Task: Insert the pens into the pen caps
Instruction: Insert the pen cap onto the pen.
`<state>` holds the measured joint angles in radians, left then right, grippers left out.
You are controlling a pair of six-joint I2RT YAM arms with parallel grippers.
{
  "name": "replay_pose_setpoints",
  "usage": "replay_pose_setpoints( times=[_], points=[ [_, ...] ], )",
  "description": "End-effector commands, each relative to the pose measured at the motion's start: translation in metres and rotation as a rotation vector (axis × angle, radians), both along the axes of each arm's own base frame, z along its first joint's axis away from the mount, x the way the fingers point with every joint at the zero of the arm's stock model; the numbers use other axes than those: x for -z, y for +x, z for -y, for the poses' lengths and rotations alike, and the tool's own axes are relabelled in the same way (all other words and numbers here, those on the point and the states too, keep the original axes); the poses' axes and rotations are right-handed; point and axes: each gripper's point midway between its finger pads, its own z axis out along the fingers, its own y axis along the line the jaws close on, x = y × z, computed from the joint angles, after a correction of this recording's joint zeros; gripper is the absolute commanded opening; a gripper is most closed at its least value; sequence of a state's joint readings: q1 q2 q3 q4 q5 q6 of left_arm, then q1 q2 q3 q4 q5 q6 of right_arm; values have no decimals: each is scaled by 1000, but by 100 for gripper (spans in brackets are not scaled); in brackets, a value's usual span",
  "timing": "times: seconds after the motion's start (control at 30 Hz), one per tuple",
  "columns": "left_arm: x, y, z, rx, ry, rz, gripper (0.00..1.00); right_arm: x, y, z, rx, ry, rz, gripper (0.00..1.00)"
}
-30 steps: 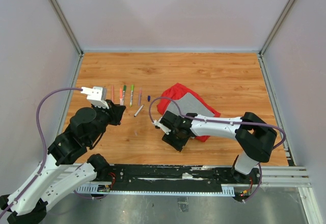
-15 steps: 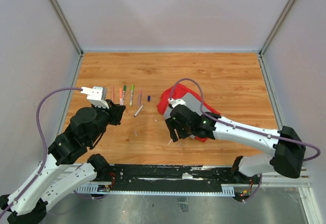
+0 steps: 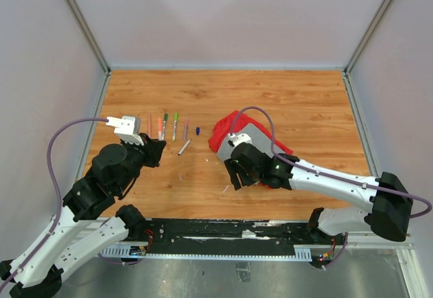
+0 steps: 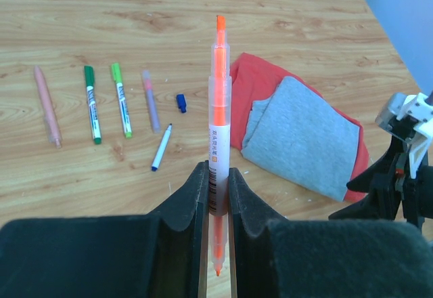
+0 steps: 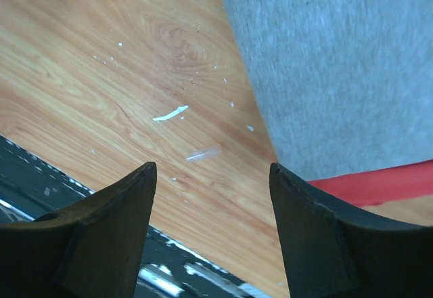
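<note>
My left gripper (image 4: 216, 176) is shut on an orange pen (image 4: 218, 101), which points forward past the jaws with both tips bare. On the wood beyond it lie a pink pen (image 4: 47, 105), a dark green pen (image 4: 91, 105), a light green pen (image 4: 122, 100), a purple pen (image 4: 150, 99), a small blue pen cap (image 4: 180, 103) and a white blue-tipped pen (image 4: 161, 147). My right gripper (image 5: 211, 169) is open well above the table. A small clear cap (image 5: 203, 153) lies on the wood below its fingertips, touching neither. From above, that gripper (image 3: 235, 176) hangs by the table's front edge.
A red-and-grey cloth (image 3: 257, 139) lies folded at the middle right, its grey part (image 5: 338, 61) below my right fingers. A white sliver (image 5: 169, 113) and small crumbs dot the wood. The black front rail (image 3: 223, 233) runs just below the right gripper.
The right arm has swung its elbow out to the right, and its jaws have spread wider near the cloth's front corner. The left arm and orange pen have not moved.
</note>
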<state>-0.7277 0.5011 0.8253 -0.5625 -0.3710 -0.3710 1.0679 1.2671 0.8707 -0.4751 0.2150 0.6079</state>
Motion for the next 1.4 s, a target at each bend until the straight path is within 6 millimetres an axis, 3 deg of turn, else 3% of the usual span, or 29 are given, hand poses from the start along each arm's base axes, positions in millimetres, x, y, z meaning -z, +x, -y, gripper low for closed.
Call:
replay_pose_setpoints(
  times=[0.0,0.13,0.23,0.43,0.53,0.77,1.13,1.37],
  points=[
    [-5,2,-3,-20,-17,25,1,-33,15,-1,-274,-73,269,67],
    [-5,2,-3,-20,-17,25,1,-76,20,-6,-348,123,539,67],
    [-7,1,-5,-28,-26,34,0,-84,6,-10,-608,139,761,65],
    [-8,0,-8,-34,-30,40,1,-54,-47,1,-1235,-20,929,65],
    [-8,0,-7,-31,-31,40,1,-35,-65,14,-1447,-96,854,66],
    [-10,-1,-10,-36,-37,49,1,3,-68,27,-1704,-293,509,67],
    [-10,-2,-11,-42,-38,50,1,32,-47,-7,-1816,-281,284,58],
    [-9,-1,-11,-45,-36,44,1,57,-32,-12,-1825,-308,171,53]
  ],
)
